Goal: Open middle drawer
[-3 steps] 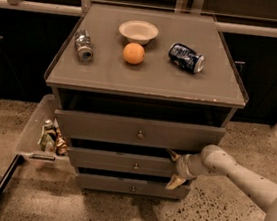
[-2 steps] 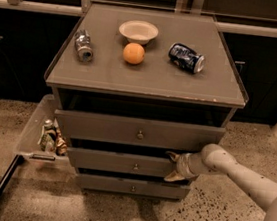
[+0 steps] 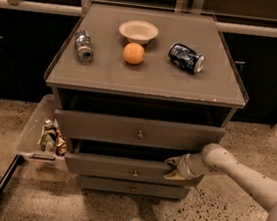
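Observation:
The middle drawer [image 3: 116,168] is a grey-brown flat front with a small round knob [image 3: 135,173], set between the wider top front and the narrower bottom front. It stands out a little from the cabinet, with a dark gap above it. My gripper [image 3: 173,167] is at the right part of this drawer's top edge, touching the front, right of the knob. The pale arm [image 3: 241,173] reaches in from the lower right.
The top drawer [image 3: 101,126] is also pulled out a little; the bottom drawer [image 3: 109,185] is in. On the cabinet top [image 3: 102,75] lie a bowl [image 3: 138,30], an orange [image 3: 133,53], a blue can [image 3: 186,57] and a silver can [image 3: 84,46]. A side tray [image 3: 31,129] at the left holds small items.
The gripper has stayed in about the same place on the middle drawer's top edge. The middle drawer front has come out a little toward the camera.

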Controlling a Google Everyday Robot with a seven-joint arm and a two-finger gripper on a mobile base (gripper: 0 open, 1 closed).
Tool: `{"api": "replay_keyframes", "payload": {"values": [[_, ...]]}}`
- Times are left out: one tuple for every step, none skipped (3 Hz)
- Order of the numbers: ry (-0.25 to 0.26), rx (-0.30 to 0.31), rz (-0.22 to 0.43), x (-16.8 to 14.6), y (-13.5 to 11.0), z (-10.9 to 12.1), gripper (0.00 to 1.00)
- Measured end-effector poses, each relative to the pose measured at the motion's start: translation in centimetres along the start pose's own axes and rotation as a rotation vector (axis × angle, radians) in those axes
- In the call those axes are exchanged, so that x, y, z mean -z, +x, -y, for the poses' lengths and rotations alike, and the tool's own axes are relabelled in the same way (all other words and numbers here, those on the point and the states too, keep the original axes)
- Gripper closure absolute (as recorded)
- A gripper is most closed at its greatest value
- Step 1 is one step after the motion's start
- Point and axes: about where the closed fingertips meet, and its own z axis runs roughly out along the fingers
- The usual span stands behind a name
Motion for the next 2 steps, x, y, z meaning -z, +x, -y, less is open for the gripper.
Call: {"api": "replay_keyframes", "payload": {"values": [[0.0, 0.0, 0.0, 0.0, 0.0, 0.0, 0.85], [0.0, 0.0, 0.0, -0.01, 0.0, 0.0, 0.62]]}}
